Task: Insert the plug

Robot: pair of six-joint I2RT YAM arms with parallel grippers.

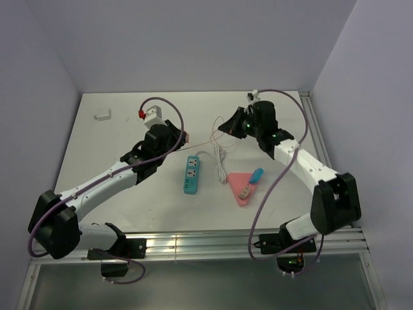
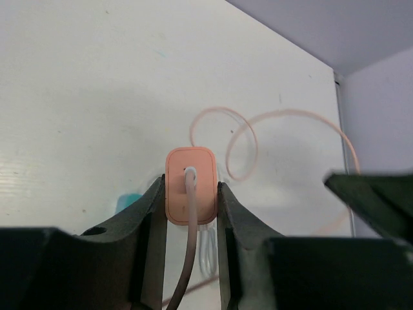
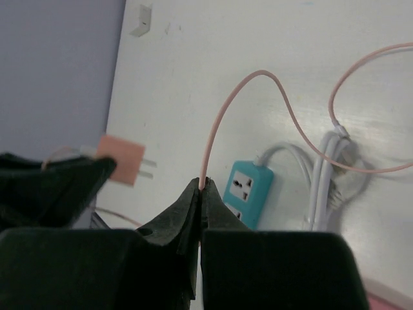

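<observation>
My left gripper is shut on a salmon-pink plug, held above the table; its two metal prongs show in the right wrist view. A thin pink cable runs from the plug. My right gripper is shut on that cable, pinching it at the fingertips. The teal power strip lies on the table between the arms, with its white cord bundled to its right; it also shows in the right wrist view. The plug hangs above and left of the strip.
A pink triangular piece with a blue object on it lies right of the strip. A small white bracket sits at the far left. Pale walls close in the table on three sides.
</observation>
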